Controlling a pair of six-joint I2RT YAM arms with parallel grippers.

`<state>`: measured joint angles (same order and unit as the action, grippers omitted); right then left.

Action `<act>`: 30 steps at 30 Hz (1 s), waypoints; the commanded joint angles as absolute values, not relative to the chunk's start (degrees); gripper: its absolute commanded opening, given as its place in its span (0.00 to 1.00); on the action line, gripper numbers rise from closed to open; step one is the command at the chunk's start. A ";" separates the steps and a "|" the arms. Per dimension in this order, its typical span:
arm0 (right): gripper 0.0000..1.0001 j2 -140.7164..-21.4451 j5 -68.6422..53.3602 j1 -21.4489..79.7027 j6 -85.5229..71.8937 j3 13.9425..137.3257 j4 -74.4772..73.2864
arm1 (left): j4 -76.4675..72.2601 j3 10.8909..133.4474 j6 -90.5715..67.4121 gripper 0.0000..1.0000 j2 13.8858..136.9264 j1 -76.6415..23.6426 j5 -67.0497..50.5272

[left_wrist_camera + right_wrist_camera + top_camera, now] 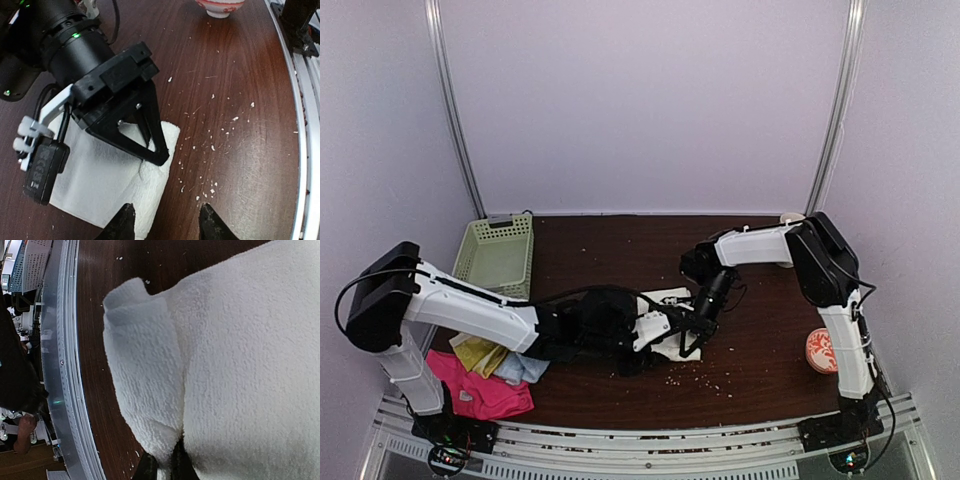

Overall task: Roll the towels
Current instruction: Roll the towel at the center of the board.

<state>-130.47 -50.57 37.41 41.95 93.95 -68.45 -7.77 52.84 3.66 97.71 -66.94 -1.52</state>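
The cream-white towel (665,298) lies at the table's middle; it also shows in the left wrist view (110,175) and fills the right wrist view (240,340). My right gripper (690,340) points down and is shut on a raised fold at the towel's edge (165,470); its black fingers (159,156) pinch that corner. My left gripper (670,333) is open just beside it, its tips (167,222) straddling the towel's edge and holding nothing. Yellow-green (480,352), pale blue (525,368) and hot-pink (480,392) towels lie heaped at the front left.
A pale green slotted basket (498,255) stands at the back left. A red-and-white bowl (822,350) sits at the right, also in the left wrist view (220,6). White crumbs (212,147) are scattered on the dark wood. A metal rail (65,365) runs along the near edge.
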 commanded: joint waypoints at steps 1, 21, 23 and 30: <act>0.01 -133.06 -46.43 37.26 40.95 94.67 -67.45 | -5.99 57.81 11.75 0.45 101.10 -67.13 2.44; 0.01 -132.96 -46.67 37.18 41.40 93.96 -67.32 | -1.75 63.87 16.57 0.24 113.18 -67.24 4.98; 0.01 -132.90 -46.90 37.18 41.62 94.02 -67.48 | -1.99 64.10 16.51 0.17 113.64 -67.24 5.68; 0.28 -126.65 -52.94 34.05 47.63 95.86 -73.27 | 1.49 66.31 16.00 0.00 114.13 -67.24 3.48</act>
